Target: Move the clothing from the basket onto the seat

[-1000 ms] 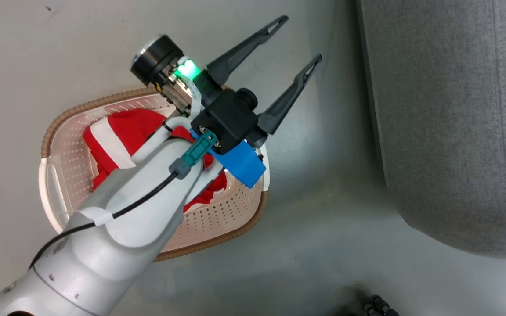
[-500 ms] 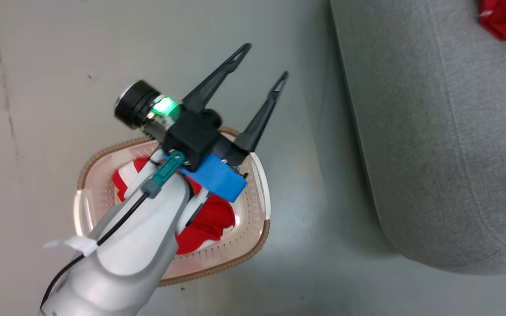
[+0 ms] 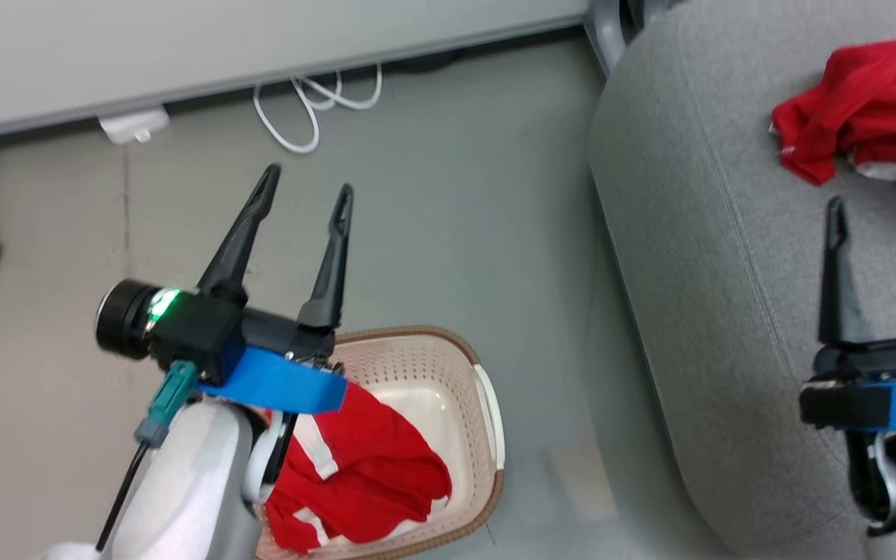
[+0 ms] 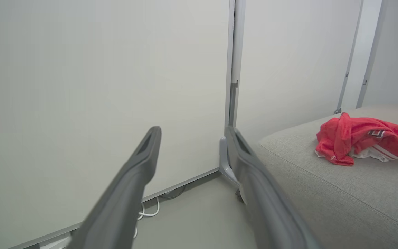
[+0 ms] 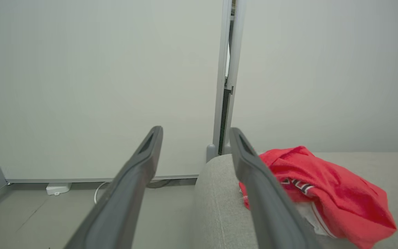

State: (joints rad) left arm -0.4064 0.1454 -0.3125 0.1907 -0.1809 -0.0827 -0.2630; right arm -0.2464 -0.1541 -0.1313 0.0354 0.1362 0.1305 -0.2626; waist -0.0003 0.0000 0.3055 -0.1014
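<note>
Red garment (image 3: 856, 117) on seat (image 3: 697, 295); second garment (image 3: 362, 467) in basket (image 3: 487, 404) (on the floor, near the seat).
Step, as judged: fetch the second. Dip straight in, pinch a thick fold, lift clear of the rim.
Left gripper (image 3: 309, 179) by basket, right gripper (image 3: 874, 202) over seat: both spread wide, empty.
</note>
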